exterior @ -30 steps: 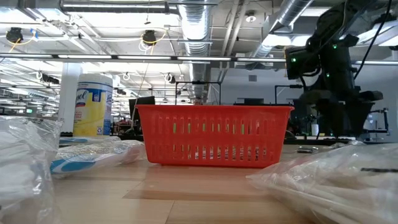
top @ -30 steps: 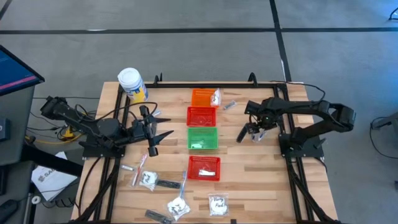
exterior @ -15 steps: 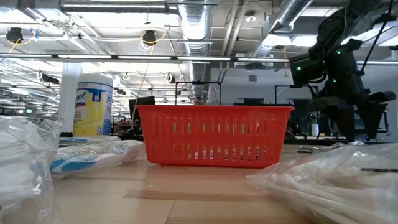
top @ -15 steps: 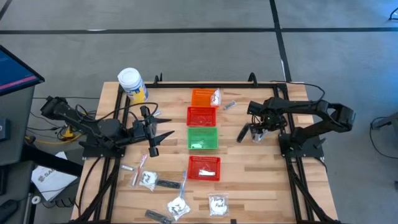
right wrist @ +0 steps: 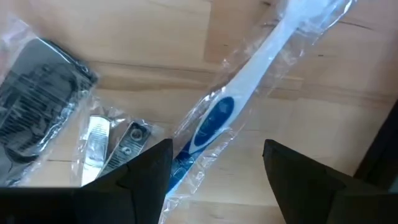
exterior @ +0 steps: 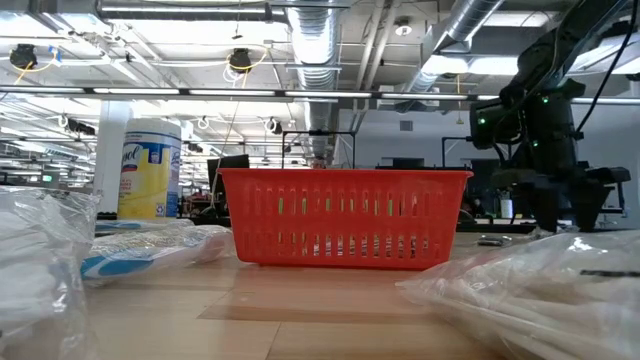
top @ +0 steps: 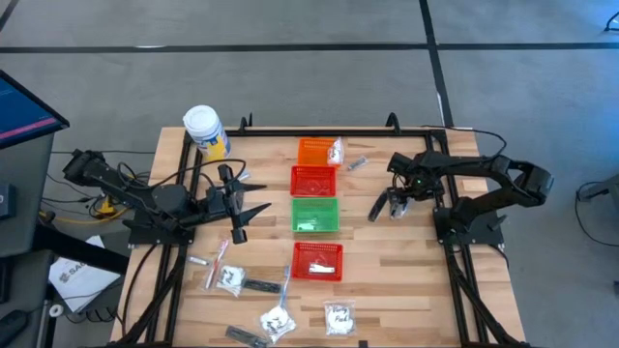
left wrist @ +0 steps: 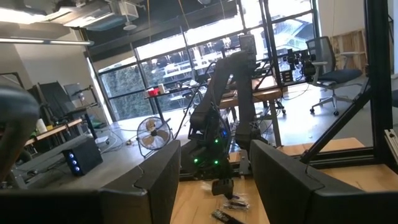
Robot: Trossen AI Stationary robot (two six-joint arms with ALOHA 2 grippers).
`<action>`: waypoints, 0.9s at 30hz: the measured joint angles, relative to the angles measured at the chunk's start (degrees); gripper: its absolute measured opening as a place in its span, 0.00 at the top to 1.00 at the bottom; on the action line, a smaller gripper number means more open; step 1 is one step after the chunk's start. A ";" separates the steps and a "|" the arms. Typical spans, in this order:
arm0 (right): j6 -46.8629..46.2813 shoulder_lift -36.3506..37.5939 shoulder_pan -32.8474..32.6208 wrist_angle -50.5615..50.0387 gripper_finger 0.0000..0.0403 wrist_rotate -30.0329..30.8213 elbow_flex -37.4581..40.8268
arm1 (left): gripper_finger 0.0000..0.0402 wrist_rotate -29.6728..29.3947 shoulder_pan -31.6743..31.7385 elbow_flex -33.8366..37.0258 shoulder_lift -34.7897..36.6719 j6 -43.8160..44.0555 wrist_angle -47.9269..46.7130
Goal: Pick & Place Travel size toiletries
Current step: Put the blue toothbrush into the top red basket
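Several wrapped travel toiletries lie under the right end effector [top: 390, 206], which hovers with its fingers spread over the right side of the pale wooden slatted surface [top: 387, 271], beside the row of small mesh baskets; in the right wrist view the nearest is a white-and-blue toothbrush in a clear crinkled wrapper [right wrist: 239, 99], lying flat on the wood next to a dark flat comb in its own clear sleeve [right wrist: 34, 102] and a small silvery metal clipper [right wrist: 109, 146]. That toothbrush looks light and stiff inside a loose, slippery film, so I judge a pinch across the handle's thicker blue middle would hold better than grabbing the wrapper's slack edge, which could slide or tear. More sachets and toothbrushes sit at the near edge of the surface, well apart from this arm. The left end effector [top: 250, 211] waits on the left side, also spread, pointing toward the green mesh basket [top: 315, 215]. A large white jar with a yellow label [top: 204, 130] stands at the far left corner. Beyond is an open workshop with ducts, desks and windows.
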State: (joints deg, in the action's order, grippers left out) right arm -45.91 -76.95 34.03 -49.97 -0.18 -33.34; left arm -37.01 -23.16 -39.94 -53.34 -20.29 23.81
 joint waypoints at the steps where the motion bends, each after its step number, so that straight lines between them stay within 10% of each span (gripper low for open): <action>1: 0.00 0.00 -0.28 -0.23 0.41 0.02 0.00 | 0.54 0.01 0.00 0.00 0.00 0.00 0.00; 15: 2.21 0.07 -4.36 -0.55 0.96 -0.02 -0.04 | 0.54 0.01 0.00 0.00 0.00 0.00 0.08; 27: 6.04 1.85 -7.89 -4.99 0.99 3.05 -3.63 | 0.54 0.00 0.00 0.00 0.00 0.00 0.09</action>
State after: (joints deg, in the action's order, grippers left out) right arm -39.87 -75.09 26.14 -54.97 2.87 -36.97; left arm -37.01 -23.16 -39.94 -53.34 -20.29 23.90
